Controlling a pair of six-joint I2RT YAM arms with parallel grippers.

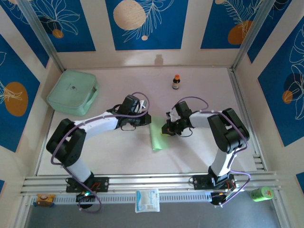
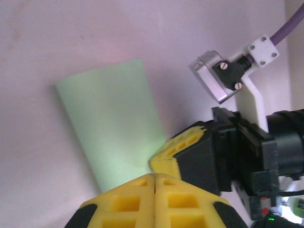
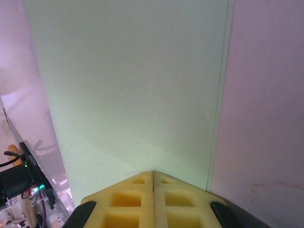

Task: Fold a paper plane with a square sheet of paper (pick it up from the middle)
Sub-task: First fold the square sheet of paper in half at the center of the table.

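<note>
From above, the paper (image 1: 156, 137) lies as a narrow folded strip in the middle of the table (image 1: 118, 156), between my two claws. My left claw (image 1: 147, 121) sits at its far left corner and my right claw (image 1: 166, 129) at its right edge. A pale green box (image 1: 73, 91) rests at the far left and a small bottle (image 1: 176, 81) stands far and centre, both well apart from the paper.

Through my left wrist, my yellow fingers (image 2: 135, 199) are pressed together, their tips over one end of the paper. I cannot tell whether any paper is caught between them. A yellow finger of my right claw meets the same end, just beside mine.

Through my right wrist, those fingers (image 3: 133, 199) are together too, their tips at the paper's edge. The paper is loosely bent over, with a fold line down its right side. Whether it is pinched I cannot tell.
</note>
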